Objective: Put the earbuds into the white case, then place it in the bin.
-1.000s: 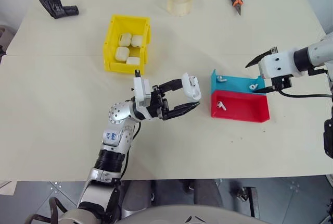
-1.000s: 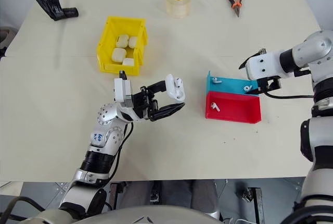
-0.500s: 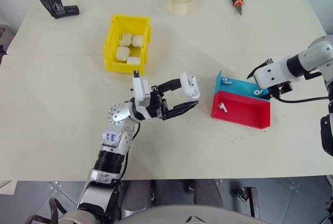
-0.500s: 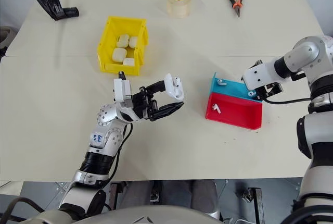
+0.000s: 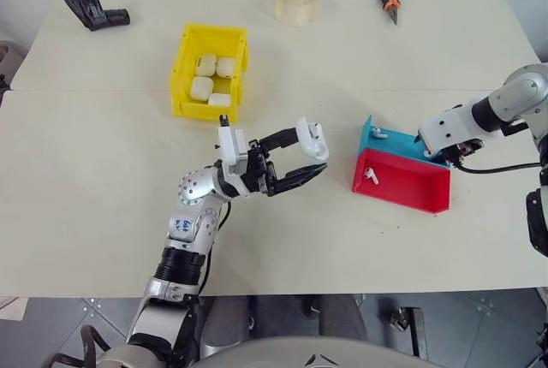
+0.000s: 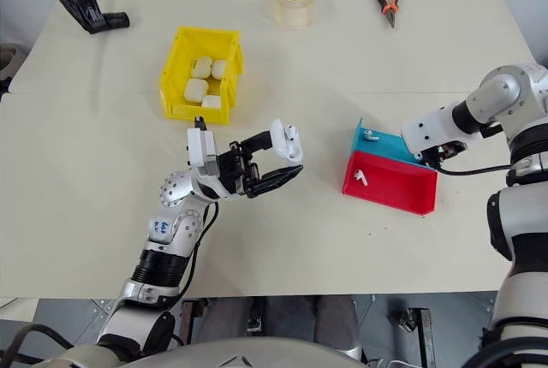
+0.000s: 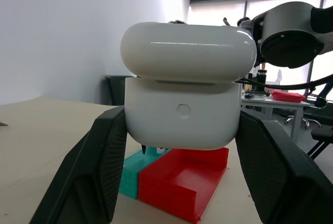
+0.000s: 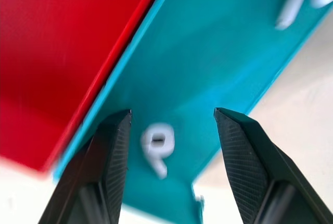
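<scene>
Right gripper (image 8: 165, 125) lowered into the shallow blue plastic tray (image 5: 396, 141), fingers narrowing around a tiny glossy white earbud (image 8: 156, 146).

Since a second ago it has sunk and half-closed, nudging the blue tray and the red plastic tray (image 5: 402, 186) beside it askew; the bud lies between its fingertips, seemingly not yet pinched. Left gripper (image 5: 310, 161) stays pinched on the small rounded white plastic case (image 7: 184, 104), lid ajar, held well apart. Behind it sits the bright yellow plastic bin (image 5: 183, 71) on the pale beige table (image 5: 103, 180).
</scene>
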You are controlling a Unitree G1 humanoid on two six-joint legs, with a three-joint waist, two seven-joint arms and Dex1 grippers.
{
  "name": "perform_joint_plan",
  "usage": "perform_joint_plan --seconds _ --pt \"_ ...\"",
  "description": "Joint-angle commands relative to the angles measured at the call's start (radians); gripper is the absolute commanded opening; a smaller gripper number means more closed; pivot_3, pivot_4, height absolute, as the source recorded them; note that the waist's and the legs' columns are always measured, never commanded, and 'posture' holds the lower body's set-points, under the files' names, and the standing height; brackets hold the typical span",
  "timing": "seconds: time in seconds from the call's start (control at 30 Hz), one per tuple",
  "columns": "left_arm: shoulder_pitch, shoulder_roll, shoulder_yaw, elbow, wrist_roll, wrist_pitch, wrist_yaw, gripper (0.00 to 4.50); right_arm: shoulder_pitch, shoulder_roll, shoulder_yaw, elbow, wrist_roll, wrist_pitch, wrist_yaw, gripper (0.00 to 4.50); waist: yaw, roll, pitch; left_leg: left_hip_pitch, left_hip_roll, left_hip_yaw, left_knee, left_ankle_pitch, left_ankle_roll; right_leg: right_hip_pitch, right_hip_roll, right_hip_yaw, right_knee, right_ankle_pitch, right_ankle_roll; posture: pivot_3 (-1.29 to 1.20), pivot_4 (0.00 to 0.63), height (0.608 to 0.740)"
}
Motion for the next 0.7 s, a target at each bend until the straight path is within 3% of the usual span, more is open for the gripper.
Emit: perform_joint_plan --seconds 0.03,0.27,0.7 --pt "-0.005 -0.008 -0.004 -0.050 -0.002 -0.019 0.007 2.76 -0.032 0.023 -0.082 -0.023 0.101 0.130 0.069 2.62 -0.004 0.001 0.000 0.000 0.000 0.000 0.000 0.000 0.000 0.000 0.000 0.000 0.000 0.000 0.000 0.00 0.150 0.740" --pt "-0.009 0.000 -0.005 -0.045 -0.006 -0.010 -0.009 2.76 -0.038 0.066 -0.137 -0.066 0.153 0.418 0.039 2.62 0.004 0.002 0.001 0.000 0.000 0.000 0.001 0.000 0.000 0.000 0.000 0.000 0.000 0.000 0.000 0.00 0.150 0.740" --pt "-0.019 0.002 -0.005 -0.053 -0.010 0.003 -0.004 2.76 0.013 0.131 -0.130 -0.137 0.147 0.544 -0.051 2.62 0.003 0.002 0.001 0.000 0.000 0.000 0.001 0.000 0.000 0.000 0.000 0.000 0.000 0.000 0.000 0.00 0.150 0.740"
